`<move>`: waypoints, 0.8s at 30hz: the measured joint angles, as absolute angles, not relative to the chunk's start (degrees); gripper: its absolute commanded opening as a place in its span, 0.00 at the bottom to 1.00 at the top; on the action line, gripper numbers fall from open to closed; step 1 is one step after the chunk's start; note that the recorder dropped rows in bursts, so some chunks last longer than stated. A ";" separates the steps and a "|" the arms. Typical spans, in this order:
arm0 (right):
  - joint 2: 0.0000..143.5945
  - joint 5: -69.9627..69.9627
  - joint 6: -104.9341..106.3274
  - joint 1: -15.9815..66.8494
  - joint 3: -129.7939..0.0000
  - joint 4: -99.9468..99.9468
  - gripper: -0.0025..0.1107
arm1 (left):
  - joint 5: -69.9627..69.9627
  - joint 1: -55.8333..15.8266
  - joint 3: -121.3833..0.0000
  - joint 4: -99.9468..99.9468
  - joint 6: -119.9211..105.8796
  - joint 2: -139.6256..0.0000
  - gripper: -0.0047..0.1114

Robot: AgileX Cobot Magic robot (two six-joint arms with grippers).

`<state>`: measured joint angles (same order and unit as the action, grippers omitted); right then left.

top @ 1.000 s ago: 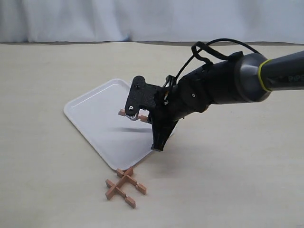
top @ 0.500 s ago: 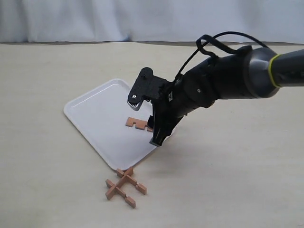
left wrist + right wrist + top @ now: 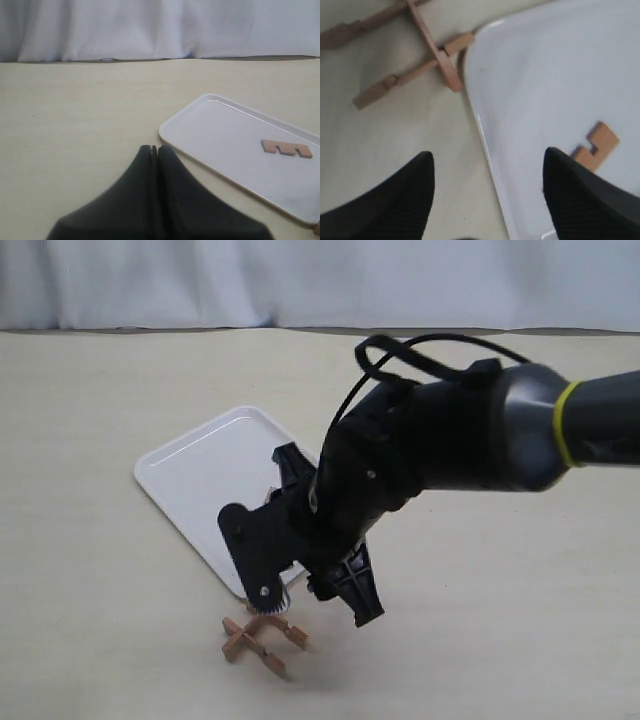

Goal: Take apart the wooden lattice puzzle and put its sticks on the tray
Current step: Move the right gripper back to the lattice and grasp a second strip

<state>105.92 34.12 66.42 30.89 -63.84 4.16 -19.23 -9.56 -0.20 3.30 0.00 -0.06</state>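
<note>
The white tray point(image 3: 190, 475) lies on the table, and one notched stick point(image 3: 286, 148) rests flat on it, also seen as the stick point(image 3: 596, 146) in the right wrist view. The rest of the wooden lattice puzzle point(image 3: 262, 638), still interlocked, sits on the table just off the tray's near corner. My right gripper point(image 3: 318, 614) hangs open and empty just above it, straddling the tray's edge point(image 3: 485, 145); the puzzle point(image 3: 420, 55) lies ahead of its fingertips point(image 3: 425, 165). The left gripper point(image 3: 154, 148) is shut and empty, away from the tray point(image 3: 225, 130).
The beige table point(image 3: 90, 620) runs out on all sides, with a white curtain point(image 3: 300, 280) along its far edge. My right arm's bulky body point(image 3: 440, 450) and its cable loop hang over the tray's right part.
The right gripper let the stick go onto the tray, opened, and swung forward to the tray's near corner above the puzzle. The puzzle has not moved.
</note>
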 measured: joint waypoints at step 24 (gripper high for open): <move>111.55 27.53 70.86 35.34 -63.84 5.09 0.12 | -19.23 -9.56 -0.20 3.30 0.00 -0.06 0.04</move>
<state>111.55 27.53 70.86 35.34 -63.84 5.09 -19.23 -9.56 -0.20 3.30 0.00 -0.06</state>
